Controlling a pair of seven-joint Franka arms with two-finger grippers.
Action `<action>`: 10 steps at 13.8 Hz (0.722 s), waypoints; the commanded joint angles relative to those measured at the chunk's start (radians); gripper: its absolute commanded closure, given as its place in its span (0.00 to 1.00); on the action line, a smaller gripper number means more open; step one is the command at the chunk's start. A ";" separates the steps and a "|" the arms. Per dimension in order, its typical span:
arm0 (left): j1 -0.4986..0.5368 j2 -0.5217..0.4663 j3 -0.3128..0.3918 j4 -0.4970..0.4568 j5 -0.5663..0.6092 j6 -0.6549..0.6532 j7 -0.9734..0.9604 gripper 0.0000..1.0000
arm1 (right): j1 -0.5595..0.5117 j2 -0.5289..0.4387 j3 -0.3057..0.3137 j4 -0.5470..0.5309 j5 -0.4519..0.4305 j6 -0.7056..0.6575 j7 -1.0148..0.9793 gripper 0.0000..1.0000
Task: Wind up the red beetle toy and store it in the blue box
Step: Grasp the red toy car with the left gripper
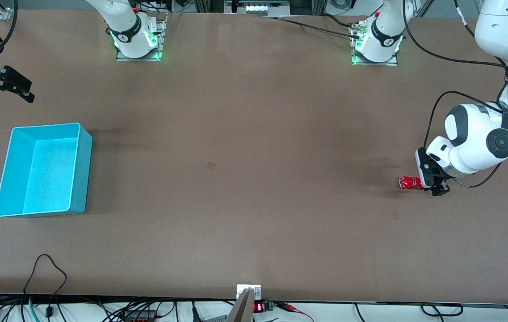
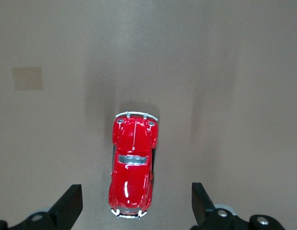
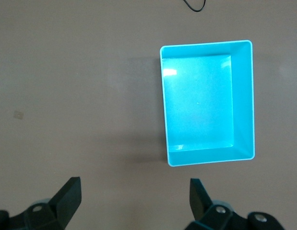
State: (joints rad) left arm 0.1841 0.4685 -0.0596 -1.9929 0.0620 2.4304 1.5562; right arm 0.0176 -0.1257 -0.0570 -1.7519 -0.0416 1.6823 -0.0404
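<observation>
Two arms up, both sets of jaws spread wide, nothing held. No readable lettering on the toy or the bin; the dark band on the left arm has print too small to make out, and a small red digit display sits at the table edge nearest the front camera, digits illegible. Left gripper (image 1: 432,178) is low over the red beetle toy (image 1: 410,183) at the left arm's end of the table; in the left wrist view the red beetle toy (image 2: 132,165) sits on its wheels between the fingers (image 2: 67,206), not touching either. Right gripper (image 1: 10,85) hangs in the air over the right arm's end of the table, waiting. Blue box (image 1: 82,172) stands upright on the table at that end, well apart from the toy, nothing in it. Table (image 1: 245,179) is matte brown board with one small darker square patch near the middle. Cables run along both long edges.
</observation>
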 commanded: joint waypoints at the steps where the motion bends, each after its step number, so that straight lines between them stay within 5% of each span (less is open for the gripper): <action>1: 0.017 0.021 -0.008 0.013 0.022 0.028 0.018 0.00 | -0.005 -0.009 0.000 -0.006 0.017 0.010 0.007 0.00; 7: 0.023 0.070 -0.011 0.013 0.021 0.091 0.025 0.08 | -0.007 -0.008 -0.001 -0.006 0.017 0.007 0.007 0.00; 10: 0.023 0.070 -0.011 0.014 0.021 0.091 0.053 0.33 | -0.005 -0.008 0.000 -0.006 0.017 0.008 0.007 0.00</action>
State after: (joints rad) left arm 0.1929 0.5328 -0.0596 -1.9925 0.0620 2.5176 1.5771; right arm 0.0157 -0.1259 -0.0584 -1.7519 -0.0416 1.6827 -0.0402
